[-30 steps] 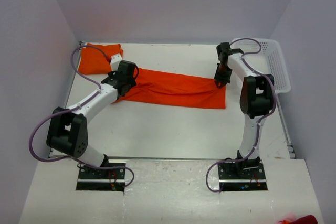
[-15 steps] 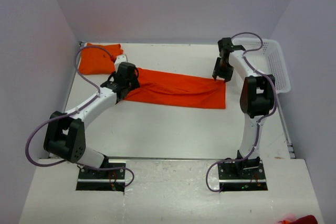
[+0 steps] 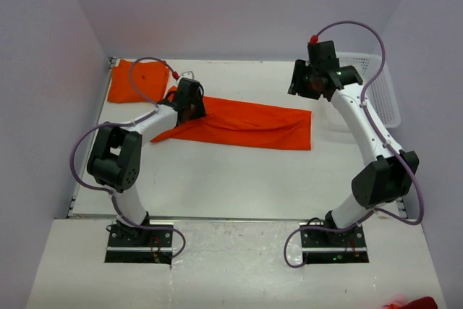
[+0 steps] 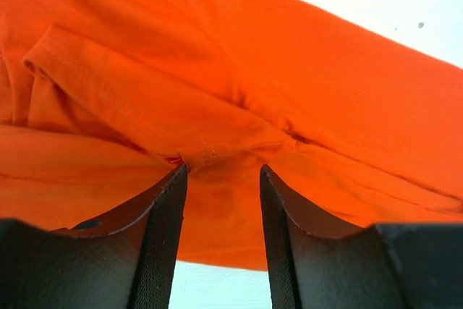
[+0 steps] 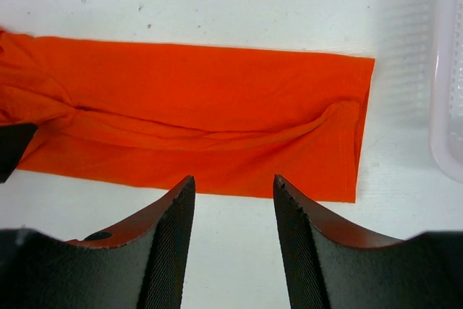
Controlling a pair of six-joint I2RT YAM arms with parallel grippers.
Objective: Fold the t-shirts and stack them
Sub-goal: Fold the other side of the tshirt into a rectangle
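T-shirt (image 3: 247,124) lies stretched flat below your right gripper (image 5: 233,182), whose fingers are spread and empty. Your left gripper (image 4: 221,171) is spread too, a bunched fold just past its tips.

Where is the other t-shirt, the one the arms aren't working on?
In the top view, the folded t-shirt lies at the table's far left corner, just behind the left gripper and the long t-shirt stretched across the middle.
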